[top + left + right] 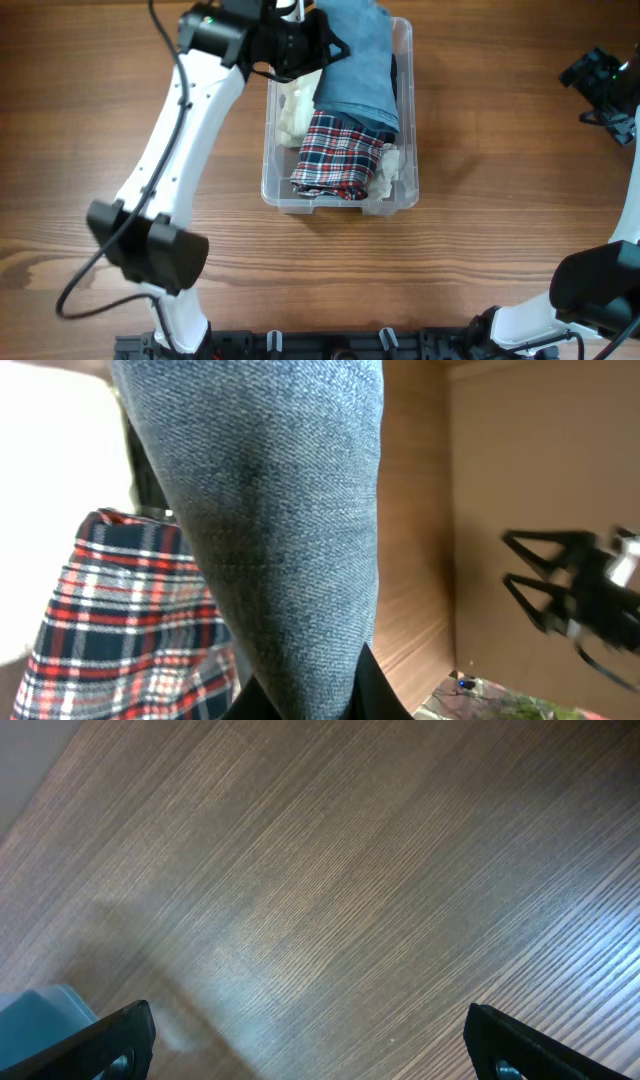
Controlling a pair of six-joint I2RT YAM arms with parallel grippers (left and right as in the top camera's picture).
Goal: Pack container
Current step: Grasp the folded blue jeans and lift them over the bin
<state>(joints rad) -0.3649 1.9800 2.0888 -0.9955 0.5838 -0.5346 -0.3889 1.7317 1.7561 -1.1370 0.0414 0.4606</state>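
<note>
On table [500,200]: container [410,100]. In it, denim fold [360,70] right at L gripper [305,42] jaws; plaid fold [338,155] just beyond denim, touching. R gripper [605,80] well apart, over table.

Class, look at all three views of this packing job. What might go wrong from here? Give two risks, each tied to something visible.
1. The denim garment seems to reach past the container's far rim, so it might slump out once the left gripper, shut on it, lets go.
2. That gripper holds the denim well above the rim; pulling away may snag cloth or shove the container.
</note>
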